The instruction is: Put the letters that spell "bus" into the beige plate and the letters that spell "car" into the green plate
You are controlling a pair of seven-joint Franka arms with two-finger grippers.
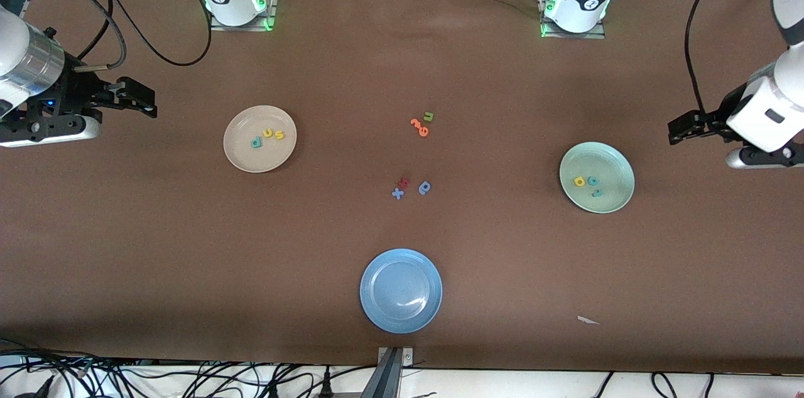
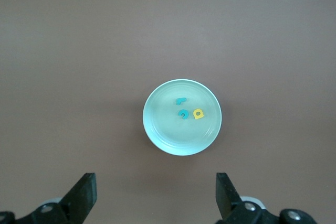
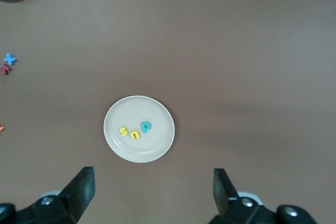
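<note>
Left wrist: green plate point(image 2: 157, 129) below you.
Teal c point(image 2: 183, 114), yellow a point(image 2: 198, 114), teal r point(image 2: 181, 100) inside; left gripper point(image 2: 156, 196) spread wide.

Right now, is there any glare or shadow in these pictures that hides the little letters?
Front view: a white glare streak on the blue plate, which holds no letters; soft shadows beside each plate. Left wrist view: green plate evenly lit, letters clear. Right wrist view: beige plate likewise, letters readable.

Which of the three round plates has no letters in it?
The round blue plate, nearest the front camera. The beige plate and pale green plate each hold three foam letters.
</note>
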